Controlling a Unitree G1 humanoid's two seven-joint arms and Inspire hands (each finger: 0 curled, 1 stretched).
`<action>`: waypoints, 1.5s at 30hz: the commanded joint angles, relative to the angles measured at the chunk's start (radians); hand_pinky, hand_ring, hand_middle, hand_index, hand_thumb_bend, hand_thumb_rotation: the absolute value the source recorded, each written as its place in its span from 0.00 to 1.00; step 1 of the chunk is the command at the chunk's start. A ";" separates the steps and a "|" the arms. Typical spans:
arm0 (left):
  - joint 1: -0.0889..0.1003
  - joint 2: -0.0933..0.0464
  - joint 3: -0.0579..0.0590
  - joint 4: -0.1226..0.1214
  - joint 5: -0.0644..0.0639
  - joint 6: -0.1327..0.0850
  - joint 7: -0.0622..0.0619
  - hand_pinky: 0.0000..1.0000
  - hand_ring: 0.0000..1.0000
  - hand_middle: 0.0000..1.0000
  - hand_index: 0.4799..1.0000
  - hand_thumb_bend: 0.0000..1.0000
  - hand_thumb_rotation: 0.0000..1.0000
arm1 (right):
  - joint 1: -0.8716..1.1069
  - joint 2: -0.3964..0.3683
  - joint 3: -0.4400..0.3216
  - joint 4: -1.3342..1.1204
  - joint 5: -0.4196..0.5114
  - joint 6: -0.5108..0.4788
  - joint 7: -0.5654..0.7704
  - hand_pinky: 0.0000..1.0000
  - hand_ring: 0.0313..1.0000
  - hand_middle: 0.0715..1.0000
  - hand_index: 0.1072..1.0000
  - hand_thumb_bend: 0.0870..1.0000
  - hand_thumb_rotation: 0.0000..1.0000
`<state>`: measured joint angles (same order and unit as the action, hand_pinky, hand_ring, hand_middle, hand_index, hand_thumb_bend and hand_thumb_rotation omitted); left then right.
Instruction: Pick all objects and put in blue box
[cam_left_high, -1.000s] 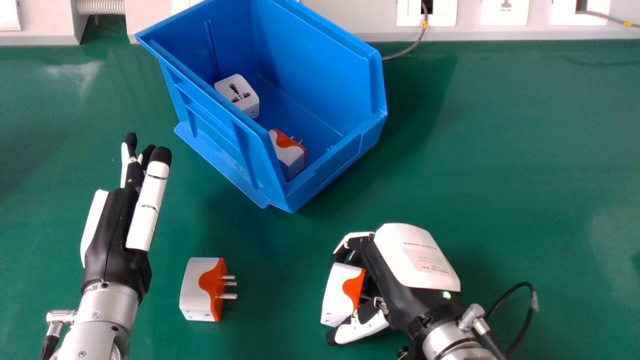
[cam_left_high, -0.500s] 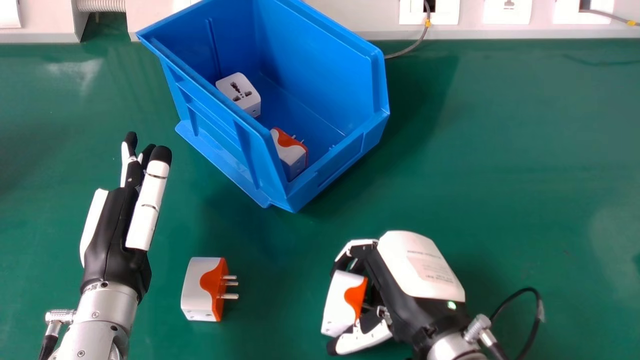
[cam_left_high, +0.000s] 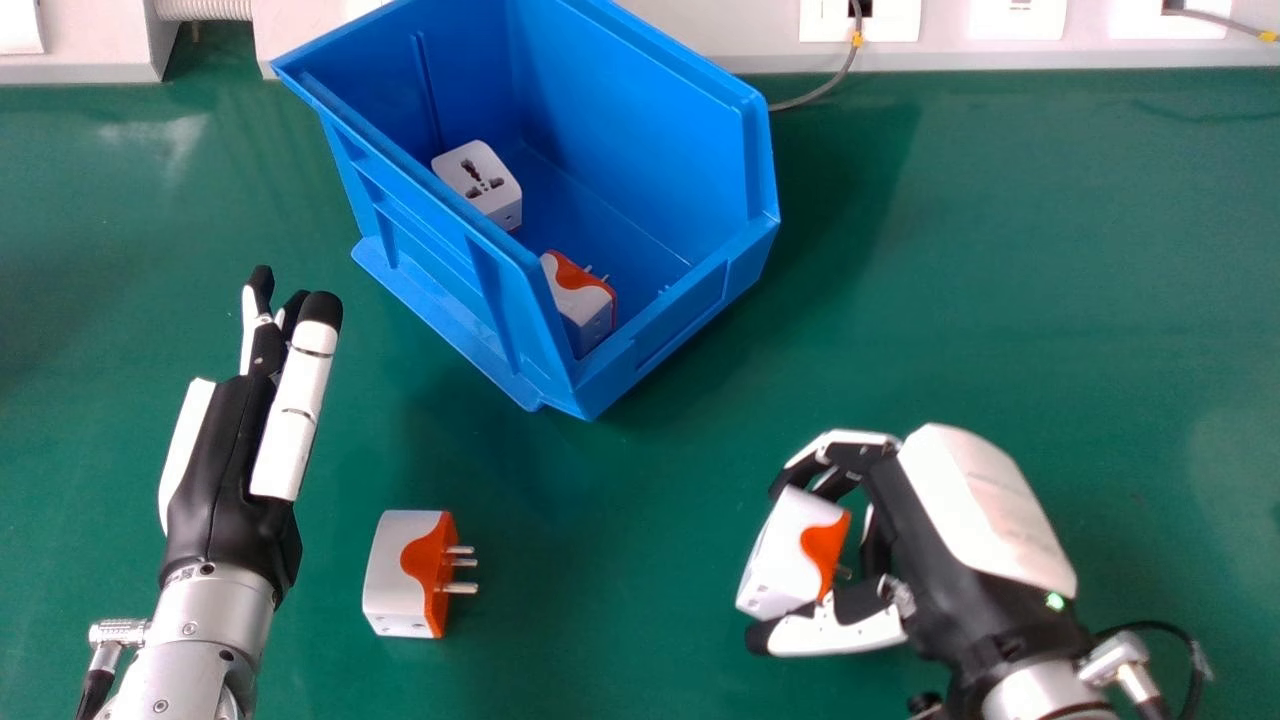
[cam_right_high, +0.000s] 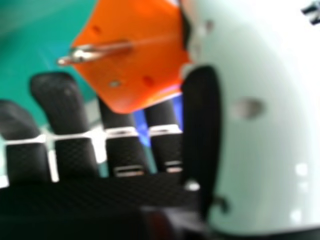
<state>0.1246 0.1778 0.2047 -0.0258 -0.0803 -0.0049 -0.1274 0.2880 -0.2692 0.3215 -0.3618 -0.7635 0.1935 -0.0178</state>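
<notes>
In the head view, the right robot hand (cam_left_high: 985, 500) is grasping an orange-and-white adapter (cam_left_high: 785, 560) above the green table (cam_left_high: 1000, 250), while the left robot hand (cam_left_high: 225, 480) is holding nothing, its fingers extending straight. Another adapter (cam_left_high: 405, 575) is lying on the table between the hands; a white adapter (cam_left_high: 480, 185) and a smaller-looking one (cam_left_high: 585, 305) are sitting inside the blue box (cam_left_high: 700, 310). The right hand view is revealing the held adapter's orange face (cam_right_high: 137, 75), a metal pin (cam_right_high: 100, 51) jutting from it beside the thumb (cam_right_high: 265, 145).
</notes>
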 joint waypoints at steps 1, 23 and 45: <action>-0.017 0.010 0.002 -0.007 0.000 -0.016 0.002 1.00 1.00 1.00 1.00 0.56 0.94 | -0.053 0.015 -0.038 -0.061 0.007 -0.016 -0.020 0.09 0.11 0.14 0.41 0.44 0.14; -0.038 0.032 -0.009 0.049 0.015 -0.052 -0.003 1.00 1.00 1.00 1.00 0.54 0.95 | -0.853 0.005 -0.035 0.418 -0.005 -0.138 -0.015 0.04 0.05 0.08 0.41 0.44 0.14; -0.001 0.026 -0.021 -0.012 0.011 -0.026 0.013 1.00 1.00 1.00 1.00 0.57 0.96 | -1.482 0.259 0.178 1.392 -0.017 -0.219 -0.192 0.04 0.06 0.11 0.40 0.44 0.15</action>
<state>0.1173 0.2047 0.1837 -0.0087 -0.0749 -0.0304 -0.1195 -1.1136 -0.0175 0.4934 1.0074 -0.7799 -0.0138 -0.1827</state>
